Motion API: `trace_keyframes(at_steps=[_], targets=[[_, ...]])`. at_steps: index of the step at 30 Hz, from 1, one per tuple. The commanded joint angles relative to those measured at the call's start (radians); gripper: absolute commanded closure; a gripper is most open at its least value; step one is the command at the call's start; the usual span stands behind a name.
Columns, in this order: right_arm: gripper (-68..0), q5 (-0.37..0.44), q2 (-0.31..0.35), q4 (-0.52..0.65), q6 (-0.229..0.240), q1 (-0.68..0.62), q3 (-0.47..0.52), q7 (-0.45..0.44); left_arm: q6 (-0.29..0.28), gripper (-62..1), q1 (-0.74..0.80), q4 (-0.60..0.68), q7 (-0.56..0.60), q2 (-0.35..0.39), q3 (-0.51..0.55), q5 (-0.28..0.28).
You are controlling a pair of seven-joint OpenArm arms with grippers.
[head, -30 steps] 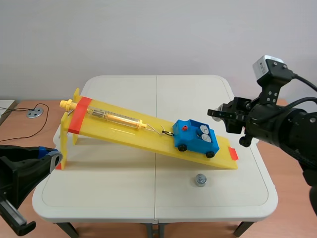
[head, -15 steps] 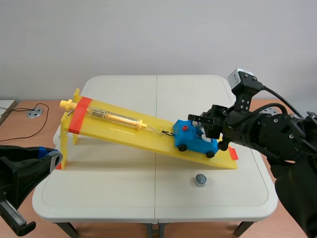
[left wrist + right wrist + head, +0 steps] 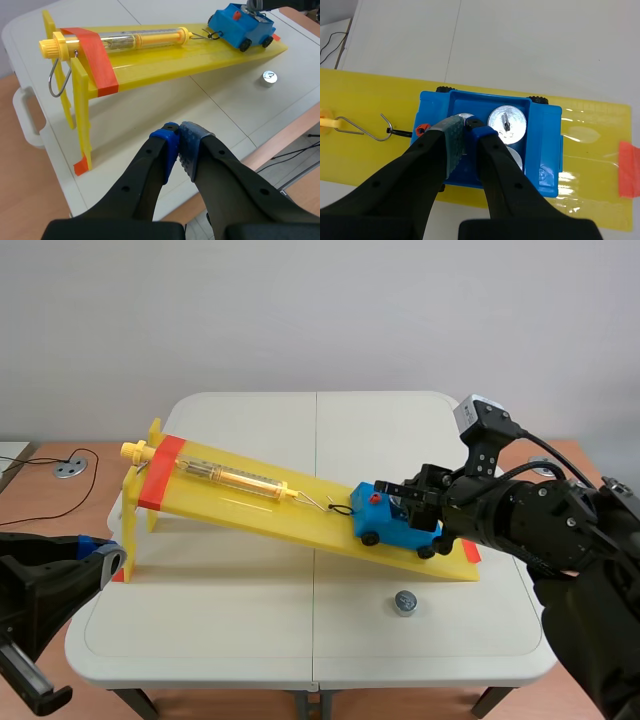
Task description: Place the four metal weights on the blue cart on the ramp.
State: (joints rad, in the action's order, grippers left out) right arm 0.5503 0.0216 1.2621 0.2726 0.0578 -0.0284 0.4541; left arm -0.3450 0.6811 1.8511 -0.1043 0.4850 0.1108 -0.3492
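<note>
While around weight (image 3: 465, 116), end effector (image 3: 468, 128) angled

Robotics laboratory with a physics demonstration rig.
A white folding table (image 3: 250, 630) before a bare wall (image 3: 320, 310) carries a yellow ramp (image 3: 290, 518) with a spring scale (image 3: 235, 478); a black robot arm (image 3: 540, 525) stands beside.

1. The left arm lay low at the robot's left, and the two pads of the left gripper (image 3: 179, 134) were pressed together on nothing.
2. The right arm reached in from the right toward the table's middle, with the right gripper (image 3: 408, 498) angled downward.
3. The right fingers (image 3: 451, 136) stood a narrow gap apart, pinching a metal weight (image 3: 465, 117) between their pads.
</note>
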Motion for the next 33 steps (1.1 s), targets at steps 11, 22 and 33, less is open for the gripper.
trace_keyframes(at_steps=[11,22,33], targets=[[-0.6,0.065,-0.014,0.069,0.011,0.128,0.001,-0.18,-0.025,-2.9,-0.019,0.065,0.106,-0.002,0.013,-0.077],[-11.1,0.063,-0.014,0.069,0.011,0.128,0.001,-0.188,-0.025,-2.9,-0.019,0.065,0.106,-0.002,0.013,-0.077],[-28.1,0.063,-0.009,0.105,0.099,0.134,0.085,-0.197,-0.025,-2.9,-0.019,0.065,0.106,-0.002,0.013,-0.077]])
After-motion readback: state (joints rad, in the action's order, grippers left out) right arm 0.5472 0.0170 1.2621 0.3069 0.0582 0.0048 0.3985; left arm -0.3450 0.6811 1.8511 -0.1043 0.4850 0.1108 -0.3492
